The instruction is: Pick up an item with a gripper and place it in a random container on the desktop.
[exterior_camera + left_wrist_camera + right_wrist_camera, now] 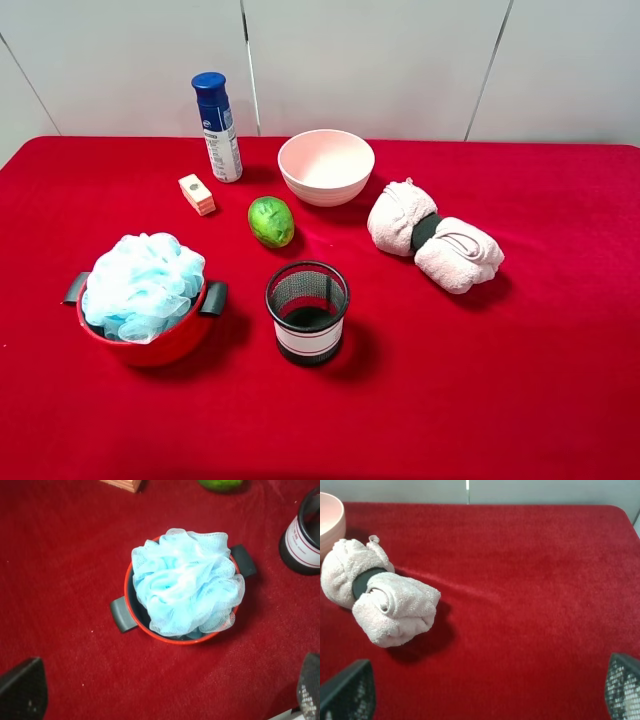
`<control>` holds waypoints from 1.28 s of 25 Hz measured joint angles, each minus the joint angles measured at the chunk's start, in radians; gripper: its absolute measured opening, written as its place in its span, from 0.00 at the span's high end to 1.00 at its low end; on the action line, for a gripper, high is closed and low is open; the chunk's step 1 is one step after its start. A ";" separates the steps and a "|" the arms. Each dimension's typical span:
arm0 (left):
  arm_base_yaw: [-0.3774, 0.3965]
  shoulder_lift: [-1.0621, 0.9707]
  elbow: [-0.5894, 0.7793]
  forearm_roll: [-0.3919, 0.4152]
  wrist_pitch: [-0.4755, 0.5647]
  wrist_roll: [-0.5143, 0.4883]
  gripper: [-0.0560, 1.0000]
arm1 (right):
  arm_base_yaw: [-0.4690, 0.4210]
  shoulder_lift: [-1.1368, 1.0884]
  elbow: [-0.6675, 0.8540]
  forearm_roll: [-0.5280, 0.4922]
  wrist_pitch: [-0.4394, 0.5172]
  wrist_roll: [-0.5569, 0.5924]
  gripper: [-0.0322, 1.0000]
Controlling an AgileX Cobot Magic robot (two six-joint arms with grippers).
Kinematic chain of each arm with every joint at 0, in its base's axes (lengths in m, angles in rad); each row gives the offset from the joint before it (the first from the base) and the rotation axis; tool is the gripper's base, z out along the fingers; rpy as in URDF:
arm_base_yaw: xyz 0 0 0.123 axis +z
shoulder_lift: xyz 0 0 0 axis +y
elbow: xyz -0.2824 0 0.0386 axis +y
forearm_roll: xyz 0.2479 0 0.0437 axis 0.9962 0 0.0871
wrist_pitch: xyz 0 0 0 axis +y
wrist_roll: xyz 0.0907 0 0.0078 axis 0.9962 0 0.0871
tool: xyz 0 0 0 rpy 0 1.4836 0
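Red desktop [560, 380], pouf [143, 284] in pot [160, 345] (labels unreadable)

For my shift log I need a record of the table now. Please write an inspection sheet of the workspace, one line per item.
Surface: desktop in bright red cloth, flat, no spill seen.
Job's things: fluffy light blue mesh bath pouf sits in the round red pot with black side handles, rising above its rim.
Clutter: blue spray bottle, pink bowl, small orange block, green fruit, black mesh cup, rolled pink towel with a dark band.
Grippers: left pincer and right pincer show only fingertips set wide apart, holding nothing.
Cables: nothing seen.
Surroundings: pale panelled wall behind the table.
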 joint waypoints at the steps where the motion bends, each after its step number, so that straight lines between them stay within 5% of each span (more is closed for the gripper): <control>1: 0.000 -0.032 0.017 -0.001 0.000 0.000 0.01 | 0.000 0.000 0.000 0.000 0.000 0.000 0.30; 10: 0.025 -0.245 0.194 -0.002 0.000 -0.029 0.01 | 0.000 0.000 0.000 0.000 0.000 0.000 0.30; 32: 0.466 -0.469 0.435 -0.026 -0.097 -0.096 0.01 | 0.000 0.000 0.000 0.000 0.000 0.000 0.30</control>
